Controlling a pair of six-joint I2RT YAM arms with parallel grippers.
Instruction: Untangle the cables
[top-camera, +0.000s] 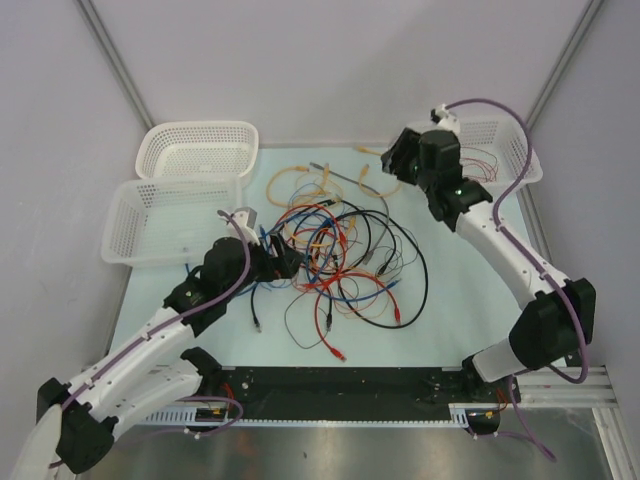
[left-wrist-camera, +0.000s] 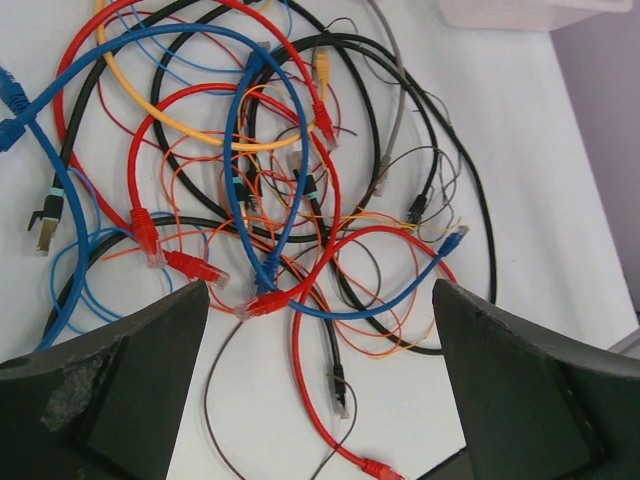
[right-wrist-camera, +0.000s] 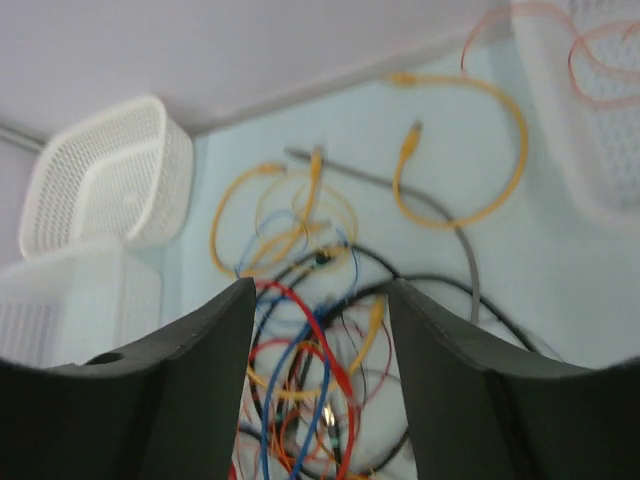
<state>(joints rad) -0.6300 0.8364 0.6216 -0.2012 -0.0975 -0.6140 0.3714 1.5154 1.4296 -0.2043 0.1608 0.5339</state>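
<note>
Tangle: I see a heap of thin red, black, blue and orange-yellow cables (top-camera: 340, 262) in the middle of the pale green table mat (top-camera: 450, 300). The loops cross over one another and small plug ends stick out.
Left claw: my left gripper (top-camera: 288, 263) sits at the heap's 9 o'clock edge. In its wrist view the dark fingers (left-wrist-camera: 130, 380) stand wide apart with nothing between them, and red and blue strands lie beyond the gap.
Right claw: my right gripper (top-camera: 393, 160) hangs at the heap's 1 o'clock. Its fingers (right-wrist-camera: 200, 390) are spread and hold nothing.
Loose loop: an orange-yellow cable loop (right-wrist-camera: 500, 130) lies on the mat at 12 o'clock, just clear of the heap.
Left side: two white mesh plastic baskets (top-camera: 197, 150) sit side by side at 10 o'clock.
Right side: a third white mesh basket (top-camera: 512, 160) sits at 2 o'clock, with thin red wire (top-camera: 478, 165) inside it.
</note>
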